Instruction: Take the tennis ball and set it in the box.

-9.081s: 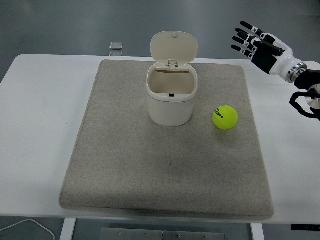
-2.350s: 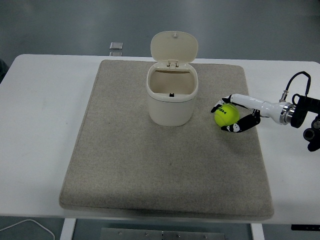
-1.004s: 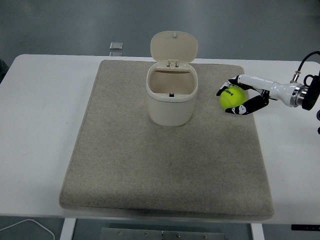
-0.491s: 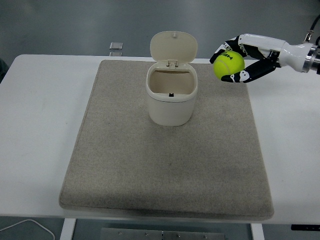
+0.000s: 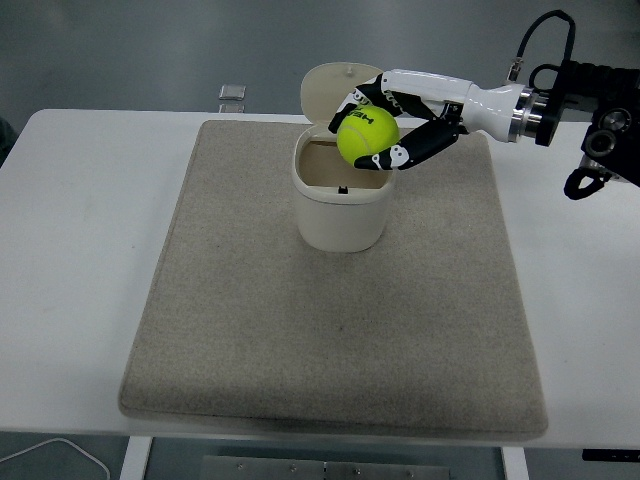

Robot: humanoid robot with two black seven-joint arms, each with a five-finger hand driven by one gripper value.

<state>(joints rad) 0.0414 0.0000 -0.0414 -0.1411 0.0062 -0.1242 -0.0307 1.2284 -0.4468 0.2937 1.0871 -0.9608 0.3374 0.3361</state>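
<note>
Tennis ball, yellow-green fuzzy sphere, sat wrapped in right hand fingers, cream lidded plastic box just below for the drop.

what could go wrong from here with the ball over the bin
The right hand holds the tennis ball toward the right rim of the open bin, not centred. If released now, the ball might clip the rim and bounce out onto the grey mat. The fingers also sit close to the raised lid; a nudge could tip it shut or shift the bin.
</note>
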